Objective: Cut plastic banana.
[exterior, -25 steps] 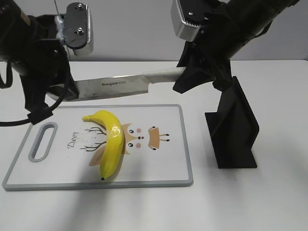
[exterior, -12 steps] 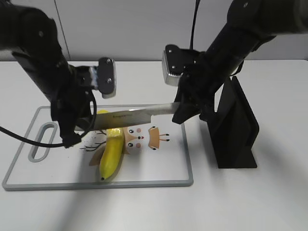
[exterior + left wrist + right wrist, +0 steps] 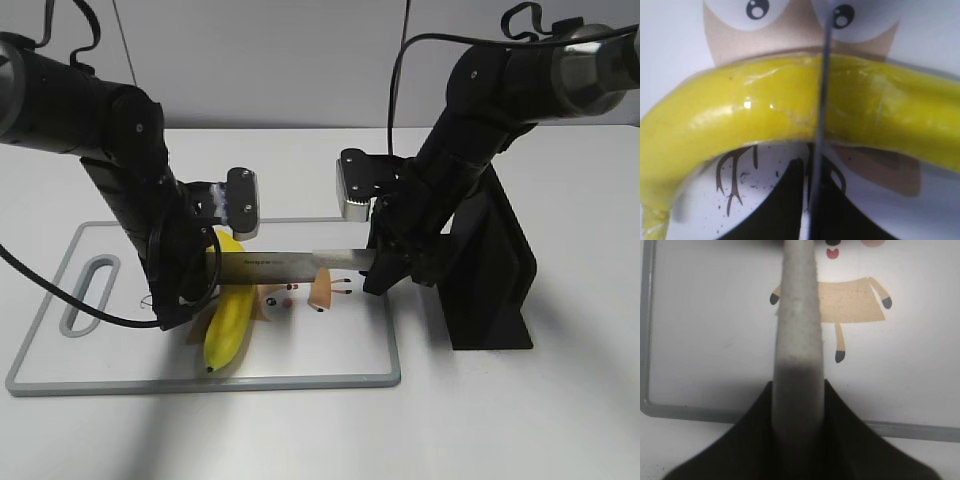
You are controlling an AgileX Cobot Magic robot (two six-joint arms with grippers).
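Observation:
The plastic banana (image 3: 228,322) lies glossy and yellow on the left half of the white cutting board (image 3: 60,372). A knife (image 3: 290,263) is held level across the banana's upper part. My left gripper (image 3: 203,268) is shut on the blade's tip end and my right gripper (image 3: 378,262) is shut on the grey handle. In the left wrist view the thin blade edge (image 3: 824,75) crosses the banana (image 3: 740,125) near its middle and touches its top, between the jaws (image 3: 812,200). In the right wrist view the handle (image 3: 797,315) runs out from the jaws (image 3: 797,420) over the board (image 3: 700,340).
A black knife stand (image 3: 490,270) stands on the white table just right of the board, close behind my right arm. The board has a grey rim, a handle slot (image 3: 88,293) at its left end and a printed deer picture (image 3: 325,290).
Both arms have come down and forward with the knife, from high above the board's far edge to resting across the banana. The banana has not moved.

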